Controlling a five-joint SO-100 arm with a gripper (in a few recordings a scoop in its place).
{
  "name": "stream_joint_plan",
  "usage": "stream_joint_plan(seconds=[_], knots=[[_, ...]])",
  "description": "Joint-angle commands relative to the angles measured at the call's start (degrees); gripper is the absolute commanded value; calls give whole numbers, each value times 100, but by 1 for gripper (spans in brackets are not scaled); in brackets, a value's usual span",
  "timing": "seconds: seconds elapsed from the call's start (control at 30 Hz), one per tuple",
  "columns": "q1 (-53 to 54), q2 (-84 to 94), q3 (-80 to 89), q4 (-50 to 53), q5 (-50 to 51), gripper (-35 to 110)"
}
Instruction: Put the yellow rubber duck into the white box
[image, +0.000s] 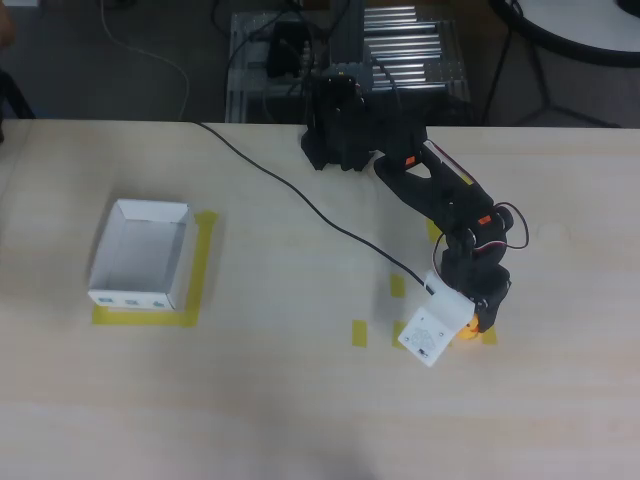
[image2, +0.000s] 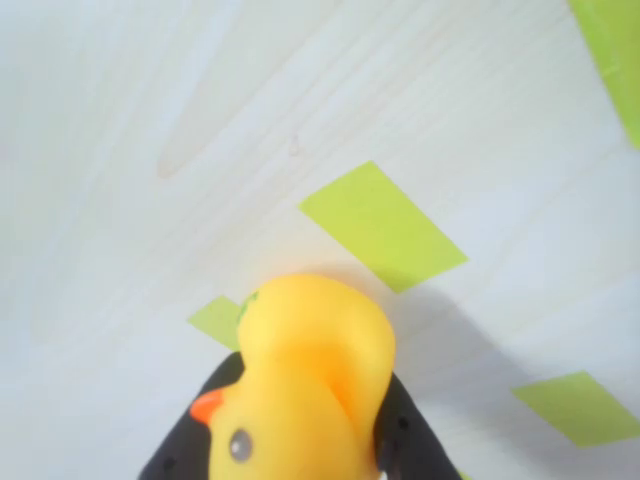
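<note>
From overhead, my black end effector (image: 478, 318) hangs low over the pale wooden bench (image: 300, 400), well apart from the open white cardboard box (image: 142, 254) at left. My wrist view shows it pinching the glossy yellow rubber duck (image2: 310, 390), orange beak, dark eye, between both fingers (image2: 410, 440), above yellow tape strips (image2: 383, 226).

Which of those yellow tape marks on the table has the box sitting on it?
The large tape outline at the overhead view's left, under the white box. The short strips near the gripper lie bare.
</note>
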Motion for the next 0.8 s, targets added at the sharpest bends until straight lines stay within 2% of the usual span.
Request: stream_joint_plan(seconds=[0.0, 0.17, 0.33, 0.57, 0.77], knots=[[114, 615, -967, 193, 264, 0], [686, 2329, -870, 580, 721, 0], [1872, 4465, -316, 580, 686, 0], [4236, 6513, 97, 536, 598, 0], [6539, 7163, 905, 501, 563, 0]])
